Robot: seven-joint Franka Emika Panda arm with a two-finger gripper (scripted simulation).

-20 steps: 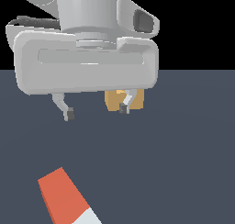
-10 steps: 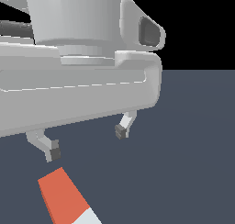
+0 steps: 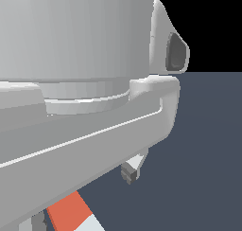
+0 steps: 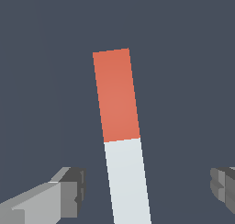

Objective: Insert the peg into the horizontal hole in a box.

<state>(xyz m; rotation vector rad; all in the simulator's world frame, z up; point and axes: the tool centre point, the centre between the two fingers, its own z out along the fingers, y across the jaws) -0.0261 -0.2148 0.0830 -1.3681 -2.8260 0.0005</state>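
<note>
The peg [image 4: 120,122] lies flat on the dark floor, orange-red for one half and white for the other. In the wrist view its white part [image 4: 128,182] runs between my two fingers. My gripper [image 4: 147,188] is open and holds nothing; one finger [image 4: 69,193] and the other finger [image 4: 224,187] stand well apart on either side of the peg. In the exterior view my hand fills most of the frame, with one fingertip [image 3: 130,172] showing and a piece of the peg [image 3: 71,213] below it. The box and its hole are hidden behind my hand.
The dark grey floor [image 3: 208,168] stretches around the peg. My large grey hand body [image 3: 80,111] blocks most of the exterior view.
My hand has come much closer to the exterior camera and lower toward the peg. It now hides the tan-orange box that showed between the fingers one second ago.
</note>
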